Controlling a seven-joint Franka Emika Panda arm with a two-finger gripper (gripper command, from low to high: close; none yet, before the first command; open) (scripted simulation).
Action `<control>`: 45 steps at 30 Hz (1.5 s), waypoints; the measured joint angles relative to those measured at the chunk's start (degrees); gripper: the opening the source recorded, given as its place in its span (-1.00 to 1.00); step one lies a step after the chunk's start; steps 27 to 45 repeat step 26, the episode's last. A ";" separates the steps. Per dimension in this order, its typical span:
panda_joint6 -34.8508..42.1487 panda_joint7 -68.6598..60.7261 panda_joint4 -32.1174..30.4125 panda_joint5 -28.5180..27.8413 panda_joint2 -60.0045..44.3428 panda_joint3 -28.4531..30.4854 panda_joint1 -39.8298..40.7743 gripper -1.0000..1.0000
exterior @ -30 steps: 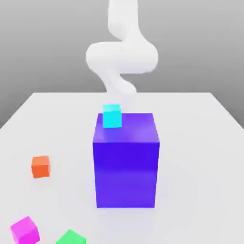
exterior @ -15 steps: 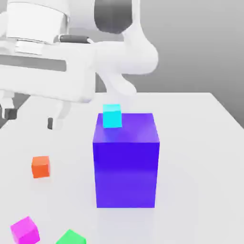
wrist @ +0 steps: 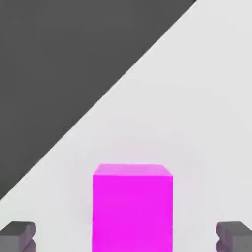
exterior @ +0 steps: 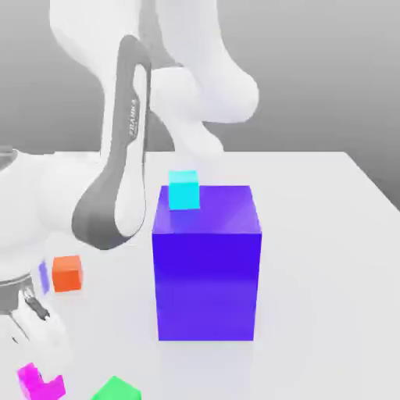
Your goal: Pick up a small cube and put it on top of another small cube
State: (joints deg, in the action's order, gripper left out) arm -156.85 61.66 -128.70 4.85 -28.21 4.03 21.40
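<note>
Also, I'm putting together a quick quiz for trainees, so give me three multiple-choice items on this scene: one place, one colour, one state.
1. Where is the cyan cube?
A) on the bare table
B) on top of the big blue block
C) on the orange cube

2. What colour is the cube between the fingers?
A) green
B) orange
C) magenta

3. How do the fingers stand?
A) apart
B) closed together
C) clamped on a cube

1 B: the cyan cube sits on the blue block.
2 C: the hand view shows the magenta cube between them.
3 A: white table shows on both sides of that cube.
</note>
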 joint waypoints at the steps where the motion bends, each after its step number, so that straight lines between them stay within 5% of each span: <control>1: -1.24 -0.16 0.34 0.23 -1.62 -0.22 0.18 -1.00; 8: -1.41 -0.19 0.38 0.27 -1.79 -0.28 0.24 -1.00; 18: 10.77 9.95 -1.61 -3.61 12.47 -1.92 -9.00 -1.00; 22: 5.71 11.31 -1.25 -3.71 7.07 -2.63 -10.30 -1.00; 23: 4.44 11.31 -1.18 -3.66 5.72 -2.68 -10.34 1.00; 45: 4.44 11.31 -1.18 -3.66 5.72 -2.68 -10.34 1.00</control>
